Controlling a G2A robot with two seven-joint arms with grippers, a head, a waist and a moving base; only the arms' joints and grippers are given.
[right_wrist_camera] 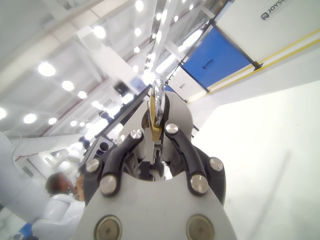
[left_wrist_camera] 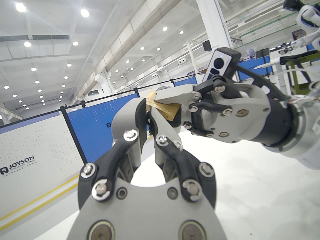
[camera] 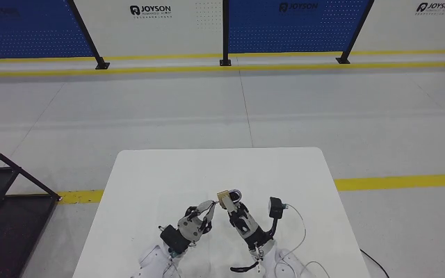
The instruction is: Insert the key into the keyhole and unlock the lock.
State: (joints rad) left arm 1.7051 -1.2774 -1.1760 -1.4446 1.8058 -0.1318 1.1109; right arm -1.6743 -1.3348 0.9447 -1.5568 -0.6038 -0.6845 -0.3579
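A brass padlock (camera: 224,199) with a chrome shackle (camera: 237,194) is held above the front of the white table (camera: 174,174). My right gripper (camera: 229,205) is shut on it. In the right wrist view the shackle (right_wrist_camera: 158,98) stands up between the fingers, over the brass body (right_wrist_camera: 155,132). My left gripper (camera: 208,207) sits just left of the lock, its pads closed on a thin key (camera: 212,203) that points at the lock's end. In the left wrist view my left gripper (left_wrist_camera: 148,116) is right up against the brass lock (left_wrist_camera: 163,108), and the keyhole is hidden.
Both grippers sit close together near the table's front edge, with bare white surface behind and to both sides. A black camera block (camera: 276,206) and a white cable (camera: 300,221) hang off the right wrist. A black rack (camera: 17,186) stands beyond the table's left side.
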